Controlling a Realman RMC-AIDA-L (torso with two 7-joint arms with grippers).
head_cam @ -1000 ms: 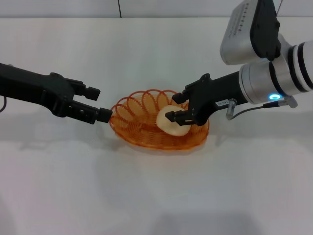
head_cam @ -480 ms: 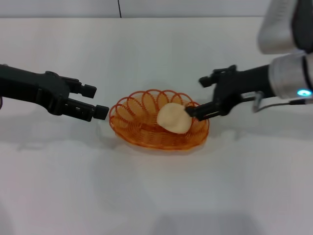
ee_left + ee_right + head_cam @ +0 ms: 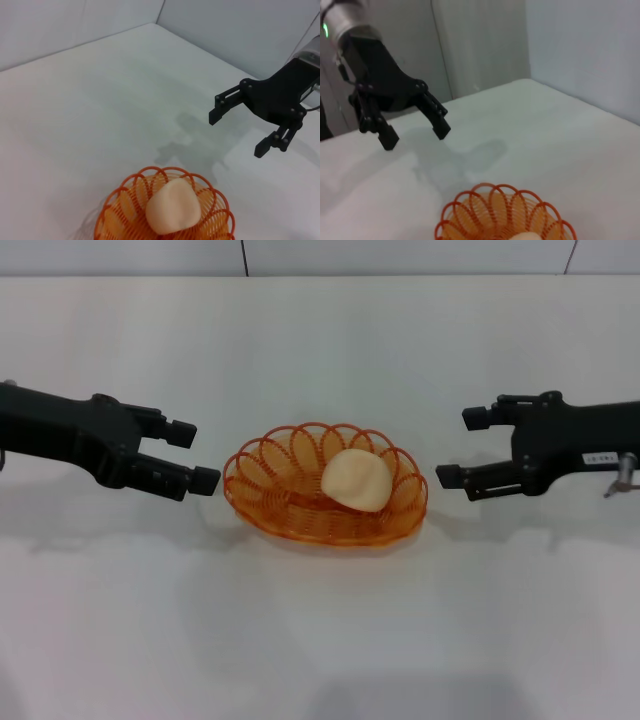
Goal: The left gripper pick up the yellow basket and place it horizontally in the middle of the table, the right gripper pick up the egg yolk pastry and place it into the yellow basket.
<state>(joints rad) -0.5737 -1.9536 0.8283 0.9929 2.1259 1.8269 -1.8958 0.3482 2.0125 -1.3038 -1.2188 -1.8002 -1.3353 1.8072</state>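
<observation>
The yellow basket [image 3: 300, 502] lies lengthwise in the middle of the white table [image 3: 320, 640]. The egg yolk pastry [image 3: 356, 481] rests inside it, toward its right end. My left gripper [image 3: 193, 454] is open and empty, just left of the basket and apart from its rim. My right gripper [image 3: 462, 448] is open and empty, a short way right of the basket. The left wrist view shows the basket [image 3: 115, 222], the pastry [image 3: 173, 206] and the right gripper [image 3: 237, 127]. The right wrist view shows the basket's rim [image 3: 492, 200] and the left gripper [image 3: 415, 135].
A grey wall [image 3: 320, 255] with a dark seam runs along the table's far edge. Nothing else stands on the table.
My right gripper has let go of the pastry, which now rests in the basket, and has drawn back to the right. My left gripper has moved slightly left, away from the basket.
</observation>
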